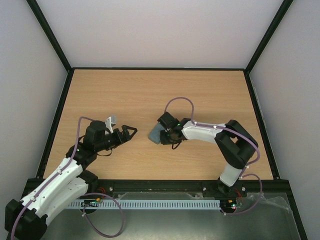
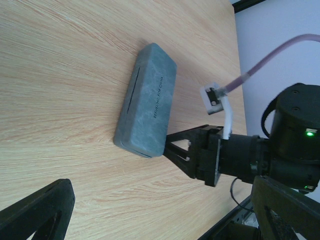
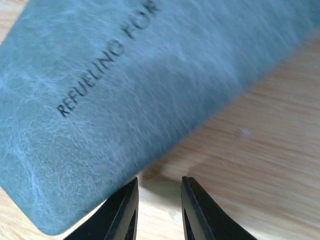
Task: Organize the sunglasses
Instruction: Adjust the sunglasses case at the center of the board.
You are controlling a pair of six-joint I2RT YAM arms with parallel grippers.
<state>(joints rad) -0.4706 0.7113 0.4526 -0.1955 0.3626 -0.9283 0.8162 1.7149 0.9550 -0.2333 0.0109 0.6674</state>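
The sunglasses are not in view in any frame. The grey-blue oblong case [image 1: 155,134] lies closed on the wooden table, in the middle; it also shows in the left wrist view [image 2: 147,97] and fills the right wrist view [image 3: 140,85]. My right gripper [image 1: 167,133] is low at the case's near-right end, its tips beside the case edge [image 3: 158,200], jaws a small gap apart with only table between them. It also shows in the left wrist view [image 2: 172,145]. My left gripper [image 1: 128,133] is open and empty, left of the case and apart from it.
The wooden table [image 1: 150,95] is walled by a black frame and pale panels. A black rail [image 1: 160,186] runs along the near edge by the arm bases. The right arm's purple cable [image 1: 180,100] loops above its wrist.
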